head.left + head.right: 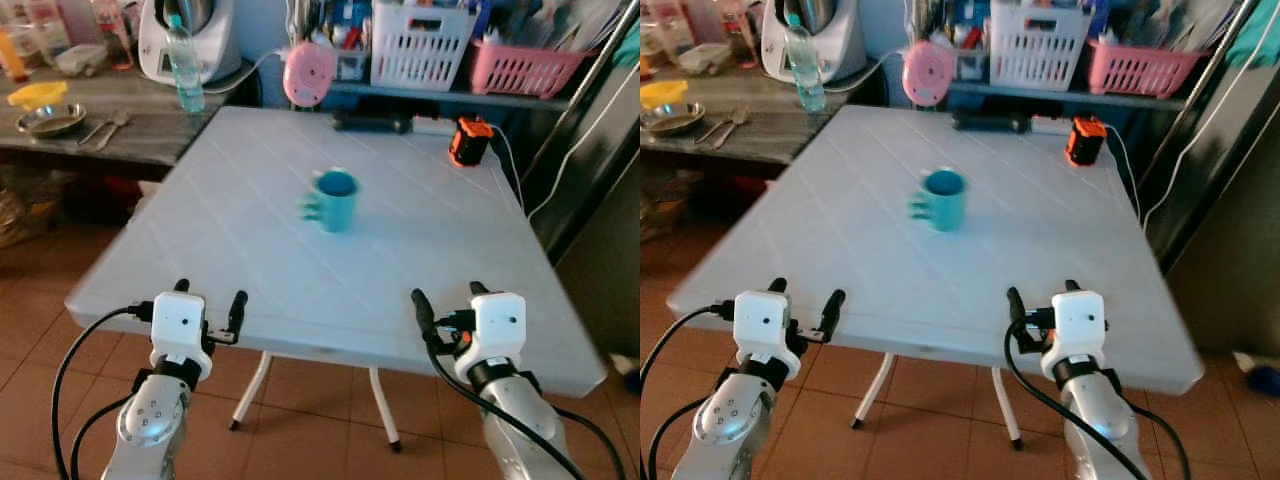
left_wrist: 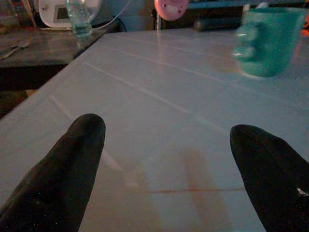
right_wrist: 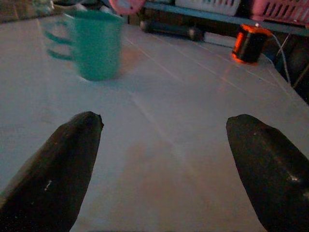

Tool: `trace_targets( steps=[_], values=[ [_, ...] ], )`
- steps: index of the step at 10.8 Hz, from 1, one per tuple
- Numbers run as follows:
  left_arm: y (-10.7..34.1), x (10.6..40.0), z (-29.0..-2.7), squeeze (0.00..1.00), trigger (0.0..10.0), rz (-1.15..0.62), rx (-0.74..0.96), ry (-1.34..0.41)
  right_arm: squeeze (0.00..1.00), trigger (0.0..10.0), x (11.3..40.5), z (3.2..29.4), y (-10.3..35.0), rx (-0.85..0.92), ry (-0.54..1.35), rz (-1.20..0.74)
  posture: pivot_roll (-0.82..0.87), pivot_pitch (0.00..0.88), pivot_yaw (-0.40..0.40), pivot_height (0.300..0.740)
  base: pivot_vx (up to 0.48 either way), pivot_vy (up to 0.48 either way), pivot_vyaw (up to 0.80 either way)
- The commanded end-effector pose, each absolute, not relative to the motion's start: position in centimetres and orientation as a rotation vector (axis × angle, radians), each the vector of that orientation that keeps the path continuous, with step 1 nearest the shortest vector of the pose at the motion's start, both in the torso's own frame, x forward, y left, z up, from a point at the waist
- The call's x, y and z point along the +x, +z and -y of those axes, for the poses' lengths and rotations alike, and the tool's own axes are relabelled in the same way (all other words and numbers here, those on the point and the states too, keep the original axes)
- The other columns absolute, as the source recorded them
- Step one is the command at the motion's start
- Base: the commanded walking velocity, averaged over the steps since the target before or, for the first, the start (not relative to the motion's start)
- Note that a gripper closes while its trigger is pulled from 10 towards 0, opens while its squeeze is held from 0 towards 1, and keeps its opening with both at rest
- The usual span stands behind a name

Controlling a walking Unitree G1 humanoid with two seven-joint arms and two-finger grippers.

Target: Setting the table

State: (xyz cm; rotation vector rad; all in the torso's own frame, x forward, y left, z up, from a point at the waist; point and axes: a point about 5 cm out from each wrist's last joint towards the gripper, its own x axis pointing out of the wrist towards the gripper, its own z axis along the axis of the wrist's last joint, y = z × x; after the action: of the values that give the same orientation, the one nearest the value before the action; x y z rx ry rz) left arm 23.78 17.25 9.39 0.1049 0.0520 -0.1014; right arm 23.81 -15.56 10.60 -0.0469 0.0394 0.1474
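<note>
A teal mug [image 1: 334,200] stands upright near the middle of the white plastic table [image 1: 250,260], its handle to my left. My left gripper [image 1: 209,302] hovers open over the table's near left edge, nothing between its fingers [image 2: 58,179]. Over the near right edge my right gripper [image 1: 448,299] is also open and empty. The mug [image 3: 94,44] lies well ahead of both grippers, and it appears again in the left wrist view [image 2: 267,41].
An orange and black device [image 1: 470,140] with a cable sits at the table's far right. A dark flat object [image 1: 372,121] lies at the far edge. Behind are a pink round object [image 1: 309,73], baskets, and a side counter with a water bottle [image 1: 184,65], bowls and cutlery.
</note>
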Motion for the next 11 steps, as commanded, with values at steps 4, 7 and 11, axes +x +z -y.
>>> trace_targets(
  steps=[4,7,11],
  values=[
    [9.8,24.1,-16.6,0.0,10.0,-0.038,0.11,-0.111,0.0,10.0,23.7,15.6,10.4,-0.057,0.153,-0.046,0.08,0.0,0.003,0.74,0.0,0.48,-0.11],
    [10.2,24.0,-16.6,0.0,10.0,-0.006,0.136,-0.093,0.0,10.0,23.8,15.6,10.4,-0.065,0.17,-0.046,0.09,0.0,-0.003,0.74,0.0,0.16,0.0],
    [11.0,23.9,-16.0,0.0,10.0,0.044,0.125,-0.12,0.0,10.0,23.9,15.5,10.3,-0.071,0.181,-0.041,0.09,0.0,-0.007,0.74,0.0,0.0,0.0]
  ],
)
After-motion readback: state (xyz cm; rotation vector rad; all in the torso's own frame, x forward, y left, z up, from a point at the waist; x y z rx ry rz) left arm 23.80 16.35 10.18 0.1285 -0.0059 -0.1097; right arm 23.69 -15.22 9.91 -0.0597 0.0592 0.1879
